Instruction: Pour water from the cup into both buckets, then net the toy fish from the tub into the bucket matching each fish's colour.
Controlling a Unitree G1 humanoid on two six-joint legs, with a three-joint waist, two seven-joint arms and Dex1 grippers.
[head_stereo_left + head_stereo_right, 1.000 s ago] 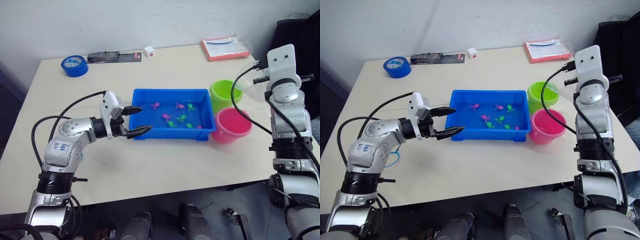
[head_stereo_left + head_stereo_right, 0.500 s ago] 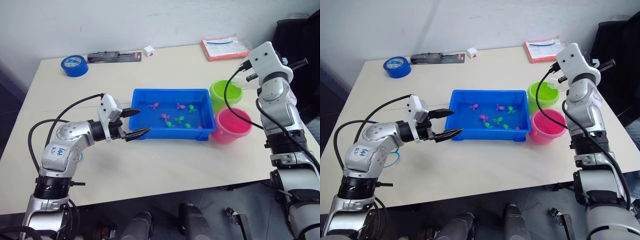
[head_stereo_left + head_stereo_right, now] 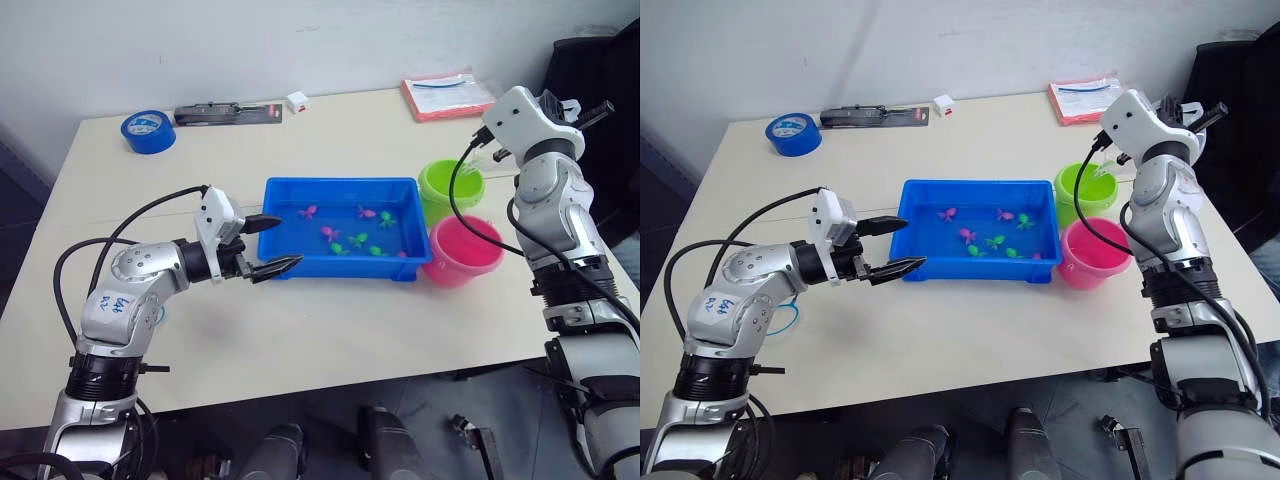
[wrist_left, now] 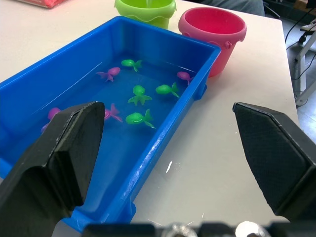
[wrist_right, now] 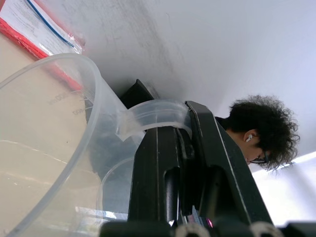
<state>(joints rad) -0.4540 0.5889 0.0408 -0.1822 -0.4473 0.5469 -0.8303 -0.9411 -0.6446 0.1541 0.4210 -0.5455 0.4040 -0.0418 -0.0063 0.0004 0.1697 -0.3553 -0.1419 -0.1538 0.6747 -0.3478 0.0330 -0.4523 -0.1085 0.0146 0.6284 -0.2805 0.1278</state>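
Observation:
The blue tub sits mid-table and holds water and several small green and pink toy fish. Beside its right end stand the lime green bucket and, nearer to me, the pink bucket. My left gripper hovers open at the tub's left wall, nothing between its fingers. In the right wrist view, my right gripper is shut on the handle of the clear cup. That arm holds the cup tilted just above the green bucket.
Along the table's far edge lie a blue tape roll, a black packaged tool, a small white cube and a red folder. A person's head shows behind the cup. A dark chair stands at the right.
My right arm swung the cup left and tipped it over the green bucket. The left gripper held still at the tub's left wall and stayed open.

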